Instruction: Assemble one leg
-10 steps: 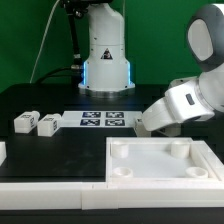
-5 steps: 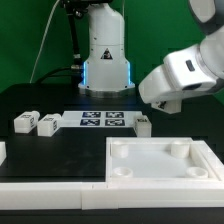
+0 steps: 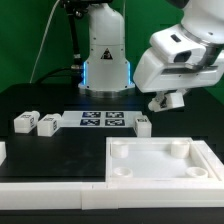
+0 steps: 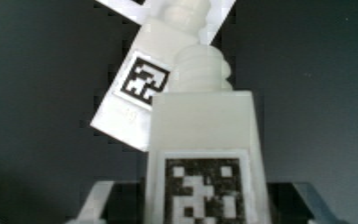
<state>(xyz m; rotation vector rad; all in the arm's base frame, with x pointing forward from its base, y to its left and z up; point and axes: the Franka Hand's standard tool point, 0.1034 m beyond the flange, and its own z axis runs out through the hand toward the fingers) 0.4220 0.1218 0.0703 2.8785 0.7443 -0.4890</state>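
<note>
We see a glossy white, rounded plastic robot arm (image 3: 180,55); its base (image 3: 104,60) carries a triangular warning sticker; black cables trail behind.

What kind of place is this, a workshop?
Probably a robotics lab: a robot arm over a black table, tagged white legs, a marker board, and a green backdrop.

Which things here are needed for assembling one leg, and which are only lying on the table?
For the job:
- leg in the gripper, on the exterior view's right
- white panel with round corner sockets
- gripper, holding that leg in the air

Just lying about:
- two other legs on the exterior view's left, and one at the marker board's end
- marker board
</note>
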